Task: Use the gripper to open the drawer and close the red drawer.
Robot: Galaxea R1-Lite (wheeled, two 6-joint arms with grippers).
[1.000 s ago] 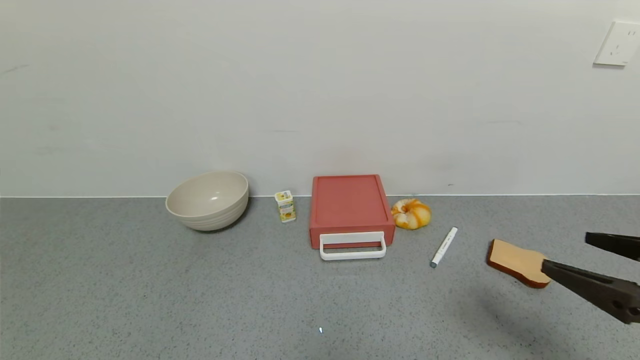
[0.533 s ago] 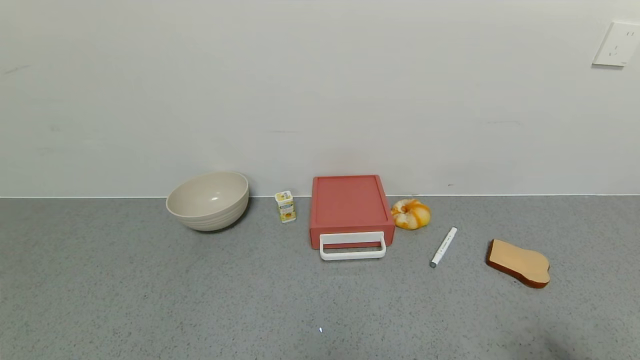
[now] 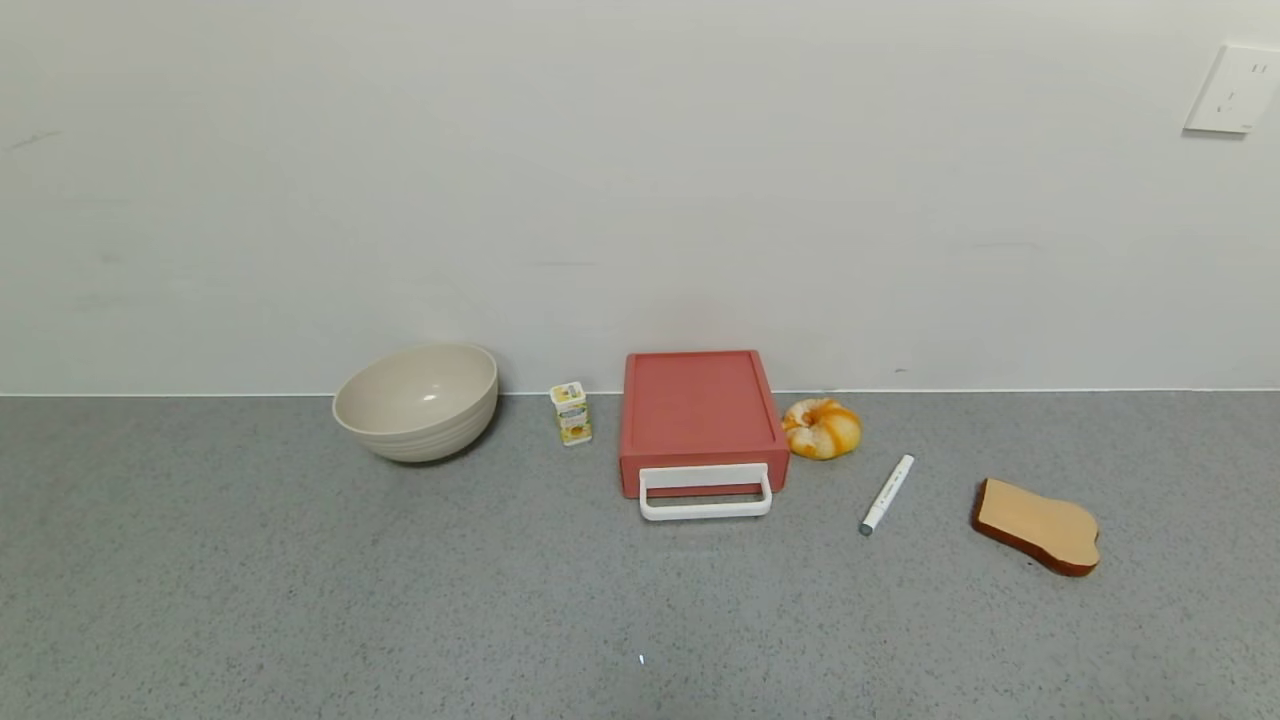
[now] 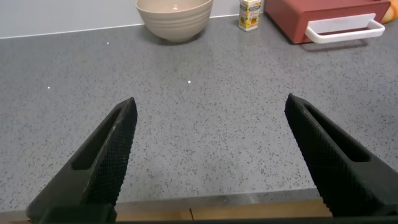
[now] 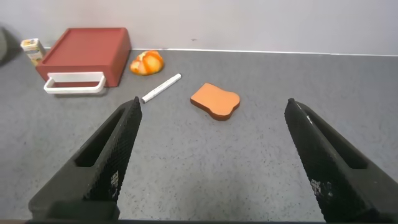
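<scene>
Left gripper (image 4: 208, 149): fingers spread wide, holding nothing, well above the near edge of the grey counter (image 3: 300, 600).
Right gripper (image 5: 211, 155): fingers wide apart, empty, above the counter's near part.
Drawer (image 3: 702, 415): shut, against the wall, well ahead of both grippers; white handle (image 3: 706, 492) facing them.
Bowl (image 4: 175, 17): far ahead of the left gripper, beside a small yellow carton (image 4: 250, 14).
Ahead of the right gripper: toast slice (image 5: 215, 101), white marker (image 5: 161, 88), orange bun (image 5: 147, 63) next to the drawer.
</scene>
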